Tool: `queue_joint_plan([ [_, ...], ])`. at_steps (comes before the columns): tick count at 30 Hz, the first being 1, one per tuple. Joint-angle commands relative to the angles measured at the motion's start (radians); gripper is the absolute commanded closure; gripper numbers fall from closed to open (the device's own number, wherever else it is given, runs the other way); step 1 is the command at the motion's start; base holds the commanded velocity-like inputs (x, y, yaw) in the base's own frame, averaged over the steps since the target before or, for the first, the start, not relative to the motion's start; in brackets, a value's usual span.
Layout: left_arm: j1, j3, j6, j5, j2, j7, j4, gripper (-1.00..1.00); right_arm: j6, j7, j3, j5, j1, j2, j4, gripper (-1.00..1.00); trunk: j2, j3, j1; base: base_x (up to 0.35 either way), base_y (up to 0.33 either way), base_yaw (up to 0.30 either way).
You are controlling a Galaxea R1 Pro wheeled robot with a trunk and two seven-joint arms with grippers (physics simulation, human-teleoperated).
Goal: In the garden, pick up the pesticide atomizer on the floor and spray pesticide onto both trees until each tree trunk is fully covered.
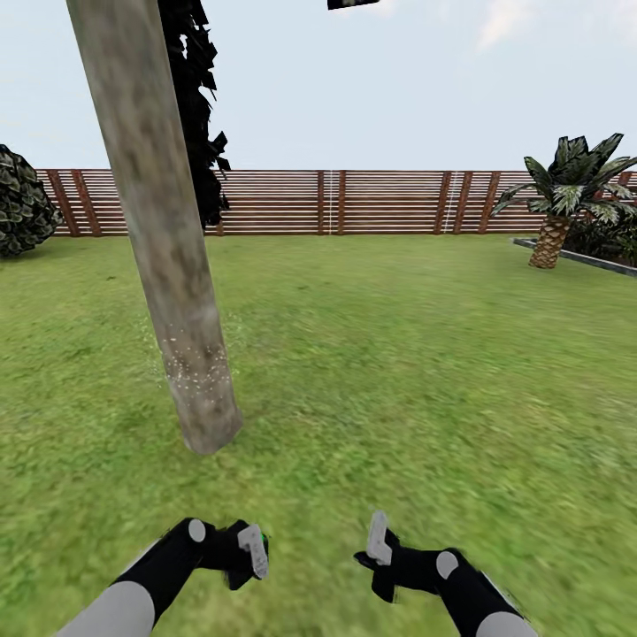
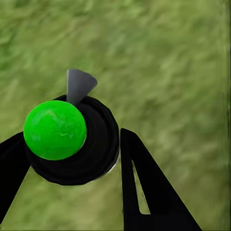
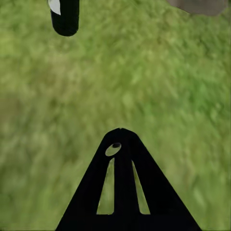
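The pesticide atomizer (image 2: 72,144) sits between the left gripper's fingers (image 2: 144,192), which close against its black round body; a bright green ball tops it and a grey nozzle (image 2: 79,85) juts out over the grass. In the head view the left gripper (image 1: 250,553) is low and near the robot, with a sliver of green showing at its side. No liquid inside the atomizer can be made out.

Ahead of that gripper and slightly to its left rises the tree trunk (image 1: 168,239), a thick mottled beige-grey column leaning across the view, its base planted in the lawn (image 1: 398,354). Fine white specks dust the trunk's lower part, just above the base. Dark foliage (image 1: 199,106) hangs behind the trunk's upper stretch.

The right gripper (image 1: 380,553) hangs beside the left one, apart from it, holding nothing; its wrist view shows the fingers (image 3: 122,187) drawn together into one dark wedge over grass.

Beyond the trunk a brown slatted fence (image 1: 354,202) runs across the garden. A rounded bush (image 1: 22,203) stands far left of the trunk, and a short palm (image 1: 566,199) far to its right, under a pale sky.
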Motion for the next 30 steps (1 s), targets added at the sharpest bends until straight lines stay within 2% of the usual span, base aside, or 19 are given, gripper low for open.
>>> queue_joint_plan([
  [1,0.000,-0.024,-0.007,-0.011,-0.008,0.001,-0.001,1.00,-0.003,0.006,-0.008,0.007,-0.005,0.015,-0.002,1.00,0.000,-0.001,0.000,0.000,0.000,0.000],
  [3,0.000,-0.042,-0.005,-0.011,-0.024,0.002,-0.001,1.00,-0.003,0.006,-0.007,0.007,-0.017,0.044,-0.003,1.00,0.000,-0.001,0.000,0.000,0.000,0.000],
  [7,-0.001,-0.050,-0.004,-0.011,-0.045,0.002,-0.004,1.00,-0.003,0.006,-0.005,0.007,-0.024,0.091,-0.003,1.00,0.000,-0.001,0.000,0.000,0.000,0.000],
  [10,-0.004,-0.050,-0.005,-0.016,-0.046,0.004,-0.008,1.00,-0.003,0.006,-0.005,0.007,-0.032,0.097,-0.002,1.00,0.000,-0.001,0.000,0.000,0.000,0.000],
  [13,-0.006,-0.049,-0.004,-0.064,-0.049,0.006,-0.010,1.00,-0.003,0.006,-0.005,0.005,-0.035,0.098,-0.001,1.00,0.000,-0.001,0.000,0.000,0.000,0.000],
  [15,-0.006,-0.050,-0.004,-0.073,-0.057,0.007,-0.011,1.00,-0.003,0.006,-0.005,0.005,-0.040,0.098,-0.001,1.00,0.000,-0.001,0.000,0.000,0.000,0.000],
  [20,-0.010,-0.050,-0.004,-0.076,-0.073,0.010,-0.011,1.00,0.005,0.006,-0.005,0.005,-0.043,0.098,-0.001,1.00,0.000,-0.001,0.000,0.000,0.000,0.000],
  [27,-0.007,-0.047,-0.004,-0.075,-0.089,0.045,0.002,1.00,0.009,0.006,-0.005,0.005,-0.049,0.098,-0.001,1.00,0.000,-0.001,0.000,0.000,0.000,0.000],
  [30,-0.004,-0.048,-0.005,-0.074,-0.103,0.104,0.019,1.00,0.009,0.006,-0.005,0.005,-0.050,0.098,-0.001,1.00,0.000,-0.001,0.000,0.000,0.000,0.000],
])
